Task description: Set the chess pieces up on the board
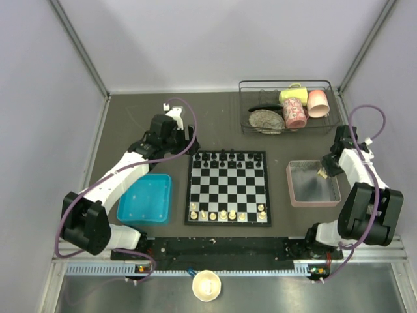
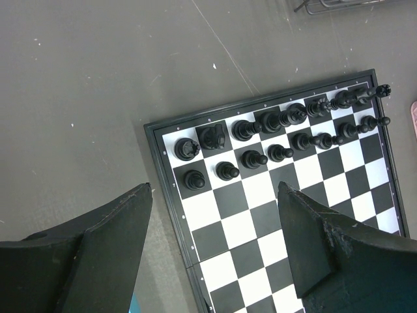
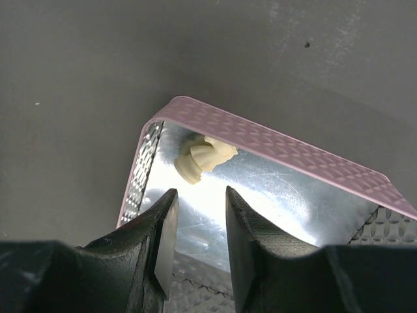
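Note:
The chequered board (image 1: 228,188) lies in the middle of the table, with black pieces on its two far rows and several cream pieces (image 1: 223,214) on its near rows. One cream piece (image 3: 203,158) lies on its side in a corner of the pinkish-grey tray (image 1: 313,184); it also shows in the top view (image 1: 322,173). My right gripper (image 3: 200,197) is open and empty, just short of that piece. My left gripper (image 2: 215,195) is open and empty above the board's far left corner (image 2: 195,195).
A blue tray (image 1: 146,199) lies left of the board. A wire rack (image 1: 288,106) with cups and a plate stands at the back right. A cream cup (image 1: 206,285) sits at the near edge. Grey walls enclose the table.

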### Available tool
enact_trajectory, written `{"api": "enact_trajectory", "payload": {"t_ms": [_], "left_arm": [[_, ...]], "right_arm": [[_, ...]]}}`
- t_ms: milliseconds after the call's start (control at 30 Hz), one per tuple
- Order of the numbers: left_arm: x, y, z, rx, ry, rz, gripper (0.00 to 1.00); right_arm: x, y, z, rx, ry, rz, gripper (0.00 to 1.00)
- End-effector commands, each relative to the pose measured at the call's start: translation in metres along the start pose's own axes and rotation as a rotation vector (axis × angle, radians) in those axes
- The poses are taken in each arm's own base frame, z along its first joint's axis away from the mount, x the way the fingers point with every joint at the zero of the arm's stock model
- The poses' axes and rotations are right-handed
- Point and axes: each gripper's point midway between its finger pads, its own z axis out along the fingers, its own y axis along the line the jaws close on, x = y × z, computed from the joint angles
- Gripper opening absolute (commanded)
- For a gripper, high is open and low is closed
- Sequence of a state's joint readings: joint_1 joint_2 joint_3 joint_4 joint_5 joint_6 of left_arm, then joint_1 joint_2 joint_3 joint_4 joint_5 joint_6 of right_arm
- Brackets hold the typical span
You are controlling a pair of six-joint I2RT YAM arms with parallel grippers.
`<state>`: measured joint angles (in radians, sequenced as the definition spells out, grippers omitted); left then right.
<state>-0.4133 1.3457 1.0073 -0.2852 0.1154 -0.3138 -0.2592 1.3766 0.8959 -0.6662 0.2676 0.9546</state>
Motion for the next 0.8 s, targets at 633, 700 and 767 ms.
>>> {"api": "enact_trajectory", "payload": {"t_ms": [633, 700, 767], "left_arm": [[-0.018, -0.006, -0.002, 0.017, -0.056, 0.013, 0.82], [-0.019, -0.006, -0.002, 0.016, -0.058, 0.013, 0.82], [-0.018, -0.006, -0.001, 0.018, -0.054, 0.013, 0.82]], "right_arm": [[-0.002, 0.011, 0.034, 0.011, 0.015, 0.003, 0.35], [-0.002, 0.011, 0.036, 0.013, 0.014, -0.001, 0.35], [-0.001, 0.01, 0.038, 0.019, 0.016, -0.008, 0.35]]}}
